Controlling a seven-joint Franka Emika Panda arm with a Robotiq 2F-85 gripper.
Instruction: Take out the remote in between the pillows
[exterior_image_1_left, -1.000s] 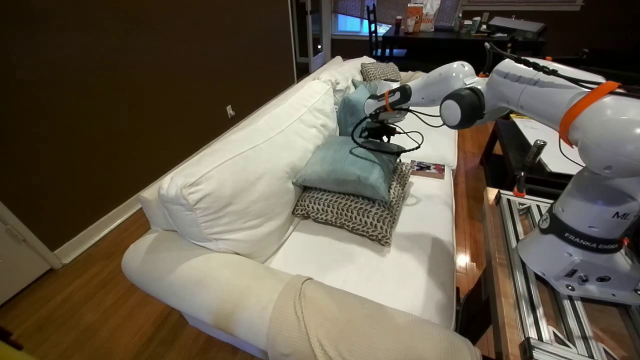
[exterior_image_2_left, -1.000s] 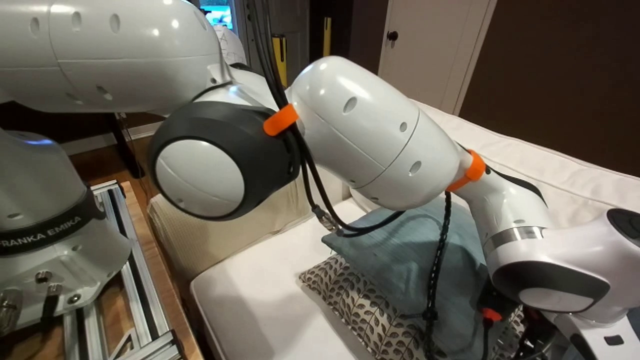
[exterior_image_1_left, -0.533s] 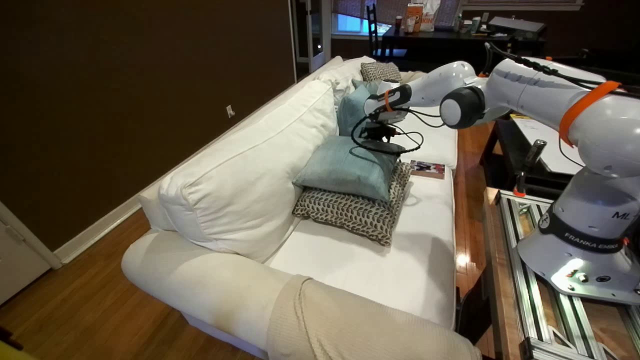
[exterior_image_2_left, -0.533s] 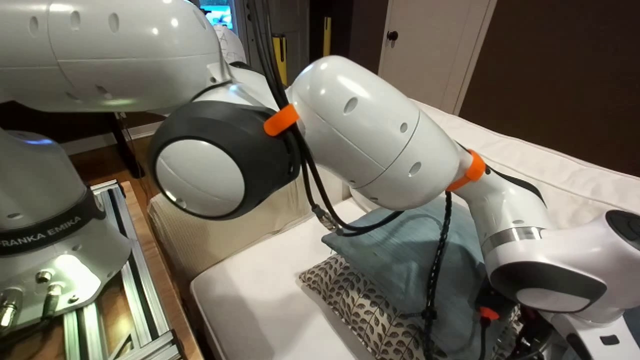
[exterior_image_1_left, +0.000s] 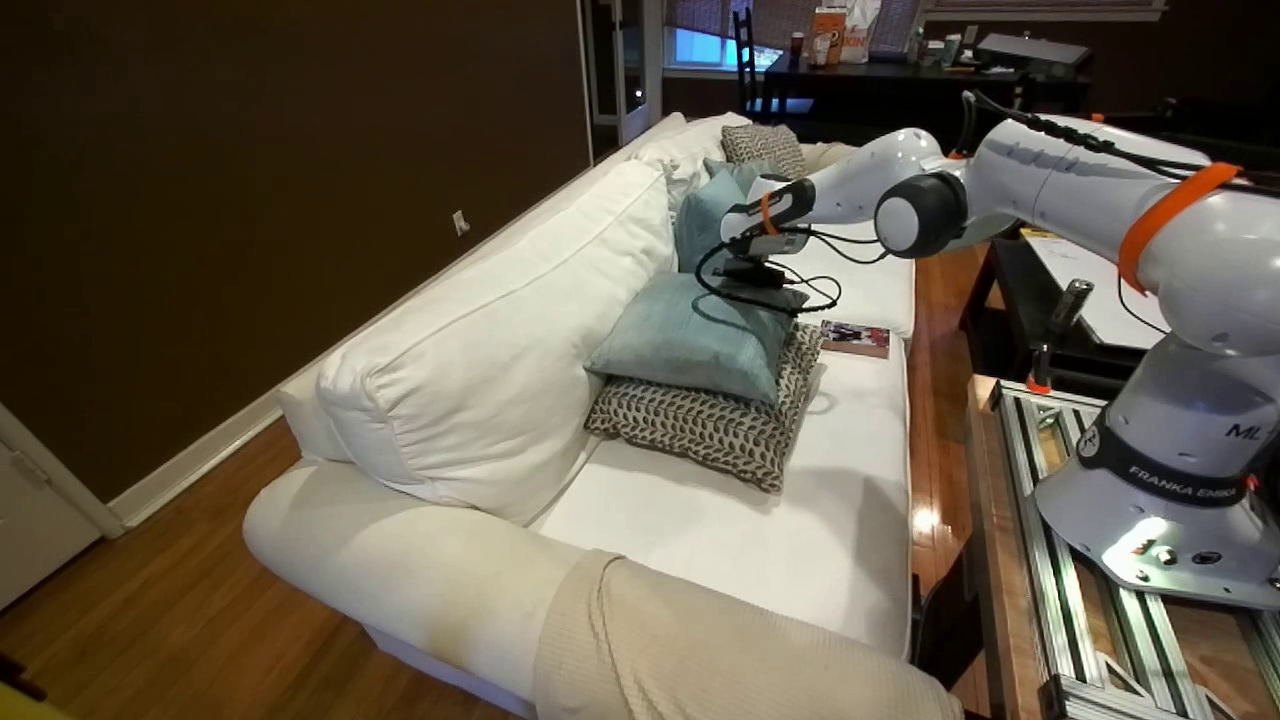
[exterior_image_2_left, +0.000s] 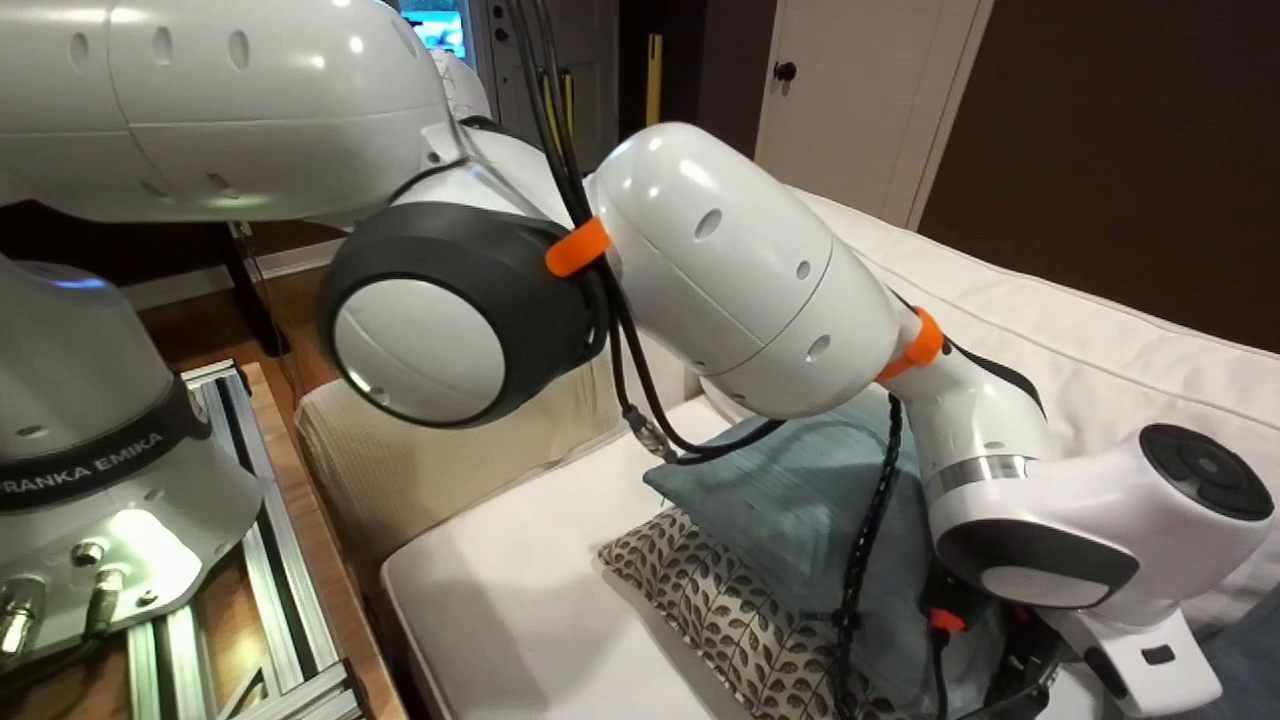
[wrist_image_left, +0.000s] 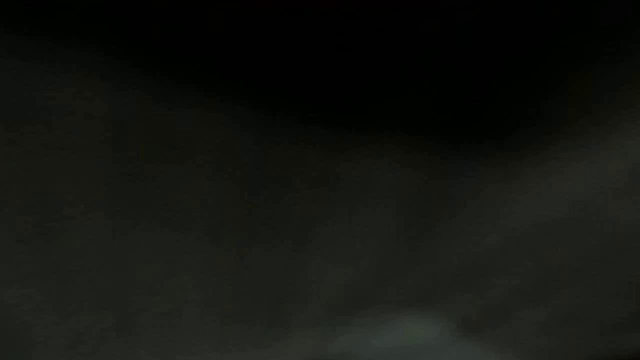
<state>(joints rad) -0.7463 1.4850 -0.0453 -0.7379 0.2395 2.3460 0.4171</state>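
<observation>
One dip: your white arm nears square teal-blue cloth pillow, likely reaching under; fingers hidden, can't tell state.

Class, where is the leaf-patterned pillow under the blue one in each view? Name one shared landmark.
In an exterior view: leaf-patterned pillow, just below and right of centre.
In an exterior view: leaf-patterned pillow, right of centre, at bottom edge.
Wrist view: too dark to tell.
Shared landmark, both exterior views: blue pillow lying on it.
</observation>
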